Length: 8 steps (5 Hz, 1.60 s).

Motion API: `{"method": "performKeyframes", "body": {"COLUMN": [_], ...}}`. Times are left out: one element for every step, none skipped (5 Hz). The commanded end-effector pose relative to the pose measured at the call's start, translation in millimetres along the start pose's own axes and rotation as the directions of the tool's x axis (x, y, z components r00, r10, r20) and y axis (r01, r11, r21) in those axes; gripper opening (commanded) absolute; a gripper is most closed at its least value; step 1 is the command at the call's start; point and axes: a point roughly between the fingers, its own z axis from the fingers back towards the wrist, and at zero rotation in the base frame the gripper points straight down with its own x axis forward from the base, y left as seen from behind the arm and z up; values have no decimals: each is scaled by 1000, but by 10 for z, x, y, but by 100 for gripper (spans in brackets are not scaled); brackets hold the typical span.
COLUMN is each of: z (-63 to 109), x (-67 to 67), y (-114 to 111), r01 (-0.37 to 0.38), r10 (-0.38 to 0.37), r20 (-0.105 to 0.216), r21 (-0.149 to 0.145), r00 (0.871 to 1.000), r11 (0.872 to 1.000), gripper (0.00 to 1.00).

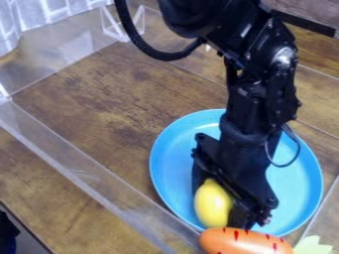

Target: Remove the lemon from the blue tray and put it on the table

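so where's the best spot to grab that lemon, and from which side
Across the lemon's narrow middle, coming from above: it is a smooth oval lying in the blue tray near its front rim, so a low side approach would meet that rim. The gripper is already down around it.
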Motion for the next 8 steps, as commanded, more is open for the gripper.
{"method": "performKeyframes", "body": {"z": [-38, -52, -69, -85, -104, -118, -130, -143], "x": [44, 57, 67, 76, 89, 97, 104, 110], "y": [-171, -195, -209, -217, -224, -230, -233, -229], "r01": [74, 78, 82, 87, 91, 93, 94, 93], "r10": [-74, -77, -80, -85, -89, -90, -90, -90], "r20": [23, 29, 32, 34, 39, 44, 48, 49], "r21": [-17, -28, -38, -47, -57, -66, -74, -81], "r00": [997, 997, 996, 996, 995, 995, 995, 995], "r11": [997, 997, 996, 995, 994, 993, 993, 992], "gripper": [0, 0, 0, 0, 0, 0, 0, 0]}}
